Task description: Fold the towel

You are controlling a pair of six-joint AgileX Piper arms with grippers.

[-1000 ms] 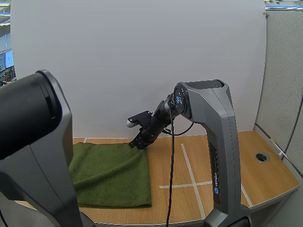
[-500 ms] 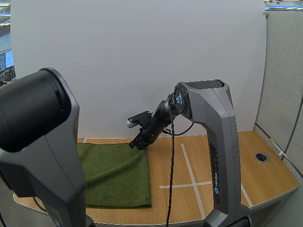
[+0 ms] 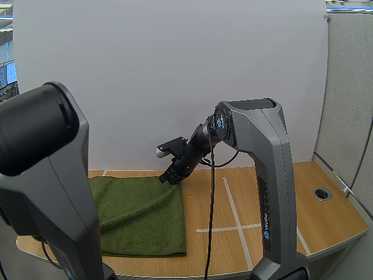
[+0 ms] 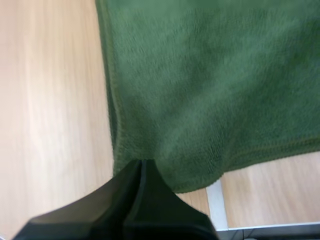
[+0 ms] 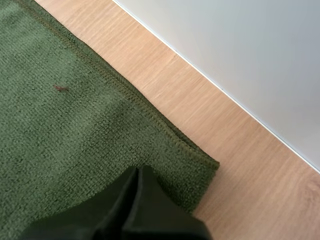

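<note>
Shows a wooden table (image 3: 326, 224) with a dark green towel (image 3: 143, 213) spread flat over its left part, far edge near the white back wall and near edge close to the table's front. Finds the right gripper (image 5: 137, 170) low over the towel's far right corner, jaws pressed together into one dark wedge with no cloth visibly caught between them. Finds the left gripper (image 4: 142, 164) likewise closed to a single wedge, tip at the hemmed edge of the towel just beside another of its corners.

Bright, even light; faint shadows.
</note>
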